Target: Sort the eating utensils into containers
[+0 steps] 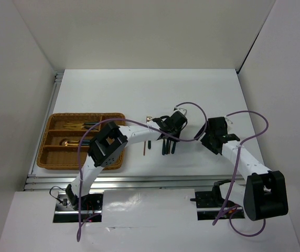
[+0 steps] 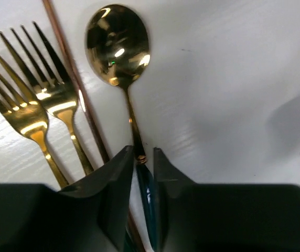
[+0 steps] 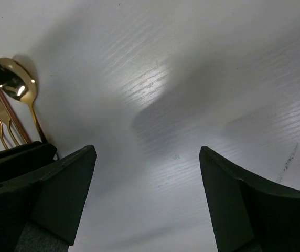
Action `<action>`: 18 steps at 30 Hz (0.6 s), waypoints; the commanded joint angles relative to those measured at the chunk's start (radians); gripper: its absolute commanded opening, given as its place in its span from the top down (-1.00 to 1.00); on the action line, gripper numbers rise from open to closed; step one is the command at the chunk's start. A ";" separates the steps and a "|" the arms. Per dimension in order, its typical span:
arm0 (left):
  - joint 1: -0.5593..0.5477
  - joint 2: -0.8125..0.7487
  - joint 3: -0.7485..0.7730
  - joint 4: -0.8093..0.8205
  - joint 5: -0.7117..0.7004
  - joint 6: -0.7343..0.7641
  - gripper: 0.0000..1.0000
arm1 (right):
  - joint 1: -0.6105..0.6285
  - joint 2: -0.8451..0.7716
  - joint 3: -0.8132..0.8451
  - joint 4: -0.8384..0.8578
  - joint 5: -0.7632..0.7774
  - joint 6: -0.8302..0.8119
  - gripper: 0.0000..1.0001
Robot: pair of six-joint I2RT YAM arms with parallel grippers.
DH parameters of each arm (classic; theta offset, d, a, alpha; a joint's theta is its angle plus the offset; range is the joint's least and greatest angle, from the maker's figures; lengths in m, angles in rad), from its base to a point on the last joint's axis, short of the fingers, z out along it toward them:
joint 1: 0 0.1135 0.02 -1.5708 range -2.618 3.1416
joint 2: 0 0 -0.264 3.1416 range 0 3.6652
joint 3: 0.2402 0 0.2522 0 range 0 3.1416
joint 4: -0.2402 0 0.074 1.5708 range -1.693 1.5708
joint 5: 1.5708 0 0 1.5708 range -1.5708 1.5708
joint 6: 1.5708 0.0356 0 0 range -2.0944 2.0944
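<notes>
A gold spoon [image 2: 117, 44] with a dark green handle lies on the white table beside two gold forks [image 2: 61, 100] and a thin brown stick [image 2: 76, 84]. My left gripper [image 2: 143, 152] straddles the spoon's handle just below the neck. Its jaws stand narrow, and a sliver of table shows between one finger and the handle. From above, the left gripper [image 1: 167, 137] hangs over the green handles [image 1: 165, 147] right of the wicker tray [image 1: 87, 114], which holds a few utensils [image 1: 68, 142]. My right gripper [image 3: 147, 152] stands wide open over bare table, right of the spoon [image 3: 14, 79].
The brown stick [image 1: 144, 148] lies between the tray and the handles. Both grippers are close together near the table's middle, with the right gripper [image 1: 209, 131] beside the left one. Purple cables loop over both arms. Walls enclose the table at the left, back and right.
</notes>
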 commanded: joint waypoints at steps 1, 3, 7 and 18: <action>-0.020 0.054 0.025 -0.112 -0.049 -0.008 0.36 | -0.006 0.008 0.001 0.022 0.007 -0.006 -0.75; -0.030 0.063 0.025 -0.122 -0.058 -0.008 0.45 | -0.006 0.008 0.001 0.022 0.007 -0.006 -0.75; -0.030 0.063 0.016 -0.132 -0.069 -0.032 0.57 | -0.006 0.008 0.001 0.022 0.007 -0.006 -0.75; 0.019 -0.236 -0.125 -0.032 -0.076 -0.109 0.65 | -0.006 -0.011 -0.008 0.013 0.007 -0.006 -0.75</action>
